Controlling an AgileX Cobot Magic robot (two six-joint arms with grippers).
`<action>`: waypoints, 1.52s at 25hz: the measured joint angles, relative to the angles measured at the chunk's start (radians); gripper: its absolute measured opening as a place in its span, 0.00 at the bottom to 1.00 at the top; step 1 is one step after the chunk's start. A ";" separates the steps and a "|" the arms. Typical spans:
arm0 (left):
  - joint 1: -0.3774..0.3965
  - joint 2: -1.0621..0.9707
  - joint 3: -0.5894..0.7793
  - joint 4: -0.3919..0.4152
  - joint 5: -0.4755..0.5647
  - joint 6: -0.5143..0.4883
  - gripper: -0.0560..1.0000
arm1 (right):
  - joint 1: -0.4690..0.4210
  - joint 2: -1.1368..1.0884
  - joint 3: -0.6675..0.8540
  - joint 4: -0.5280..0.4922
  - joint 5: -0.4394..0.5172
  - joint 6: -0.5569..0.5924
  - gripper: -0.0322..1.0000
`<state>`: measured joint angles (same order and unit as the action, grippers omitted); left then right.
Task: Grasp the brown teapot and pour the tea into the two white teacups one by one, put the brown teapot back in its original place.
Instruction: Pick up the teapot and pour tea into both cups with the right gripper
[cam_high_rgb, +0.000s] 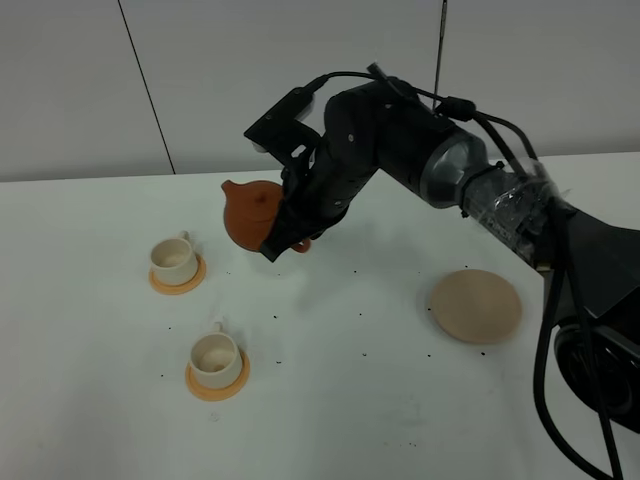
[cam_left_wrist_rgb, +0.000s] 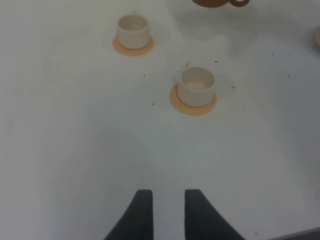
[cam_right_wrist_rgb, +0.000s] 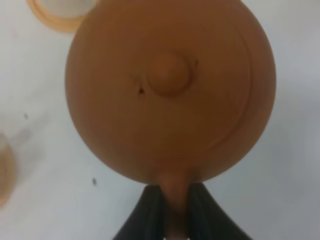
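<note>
The left fingers (cam_left_wrist_rgb: 141, 217) are held apart, empty, out of the way. Near the tabletop's (cam_high_rgb: 350, 420) left edge the nearer teacup (cam_high_rgb: 214, 355) and farther teacup (cam_high_rgb: 174, 258) are set on saucers (cam_high_rgb: 222, 391). The coaster (cam_high_rgb: 476, 305) is left bare for the return. Beyond, the brown teapot (cam_high_rgb: 248, 212) is held aloft beside the farther teacup, handle clamped by the right fingers (cam_right_wrist_rgb: 150, 215), presumably to pour. A speckled white surface and pale wall (cam_high_rgb: 80, 80) are seen.

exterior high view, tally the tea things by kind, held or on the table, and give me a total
brown teapot: 1
white teacups: 2
orange saucers: 2
beige coaster: 1
total: 6
</note>
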<state>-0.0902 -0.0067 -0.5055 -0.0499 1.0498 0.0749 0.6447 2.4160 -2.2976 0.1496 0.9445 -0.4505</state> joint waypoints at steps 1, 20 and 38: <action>0.000 0.000 0.000 0.000 0.000 0.000 0.27 | 0.004 0.000 0.000 -0.001 -0.016 0.000 0.12; 0.000 0.000 0.000 0.000 0.000 -0.001 0.27 | 0.072 0.060 0.000 -0.278 -0.084 0.000 0.12; 0.000 0.000 0.000 0.000 0.000 0.000 0.27 | 0.104 0.060 0.000 -0.387 -0.211 0.000 0.12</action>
<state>-0.0902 -0.0067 -0.5055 -0.0499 1.0498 0.0750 0.7490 2.4761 -2.2976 -0.2379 0.7334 -0.4503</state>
